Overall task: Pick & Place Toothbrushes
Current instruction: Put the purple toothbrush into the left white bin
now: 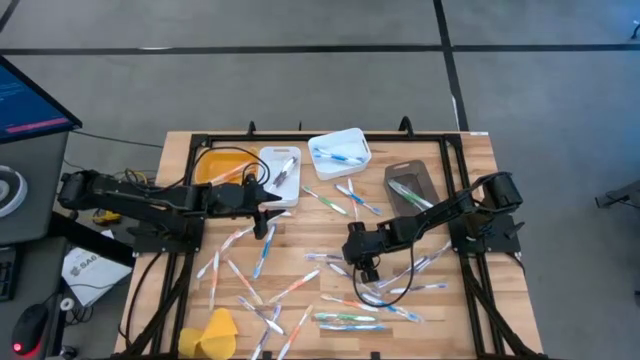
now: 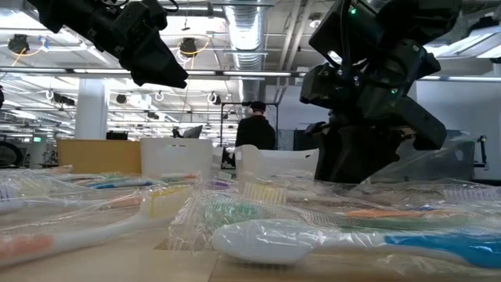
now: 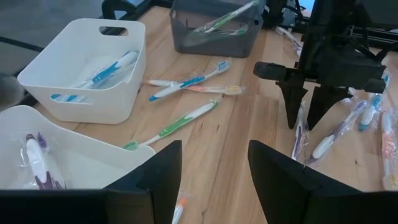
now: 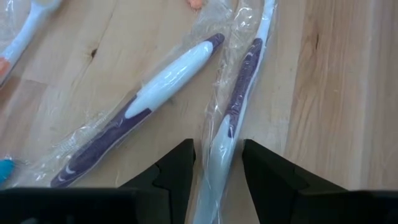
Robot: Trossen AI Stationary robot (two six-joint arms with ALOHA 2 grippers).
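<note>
Many wrapped toothbrushes point(image 1: 340, 300) lie flat and scattered over the wooden table. My right gripper point(image 4: 217, 171) points steeply down at the table's middle right, open, one finger on either side of a purple-and-white toothbrush point(image 4: 241, 93) in clear wrap. The same gripper point(image 3: 305, 109) shows in the left wrist view, fingertips close above the wood. A second purple-and-white toothbrush point(image 4: 158, 84) lies just beside it. My left gripper point(image 3: 214, 168) hangs open above the table's middle left point(image 1: 268, 218), with nothing between its fingers. My right gripper straddles the wrapped toothbrush's white handle end point(image 4: 219, 146) from above, fingers across it. The toothbrush lies flat on the table. Whether the fingers point(image 4: 264, 171) touch the wrap, I cannot tell.
At the far side stand an orange bin point(image 1: 222, 165), a white tray point(image 1: 262, 160) and a white basket point(image 1: 352, 137) holding toothbrushes, and a dark bin point(image 1: 425, 172). A yellow lump point(image 1: 215, 335) lies at the near left. A person point(image 2: 254, 129) stands in the room beyond.
</note>
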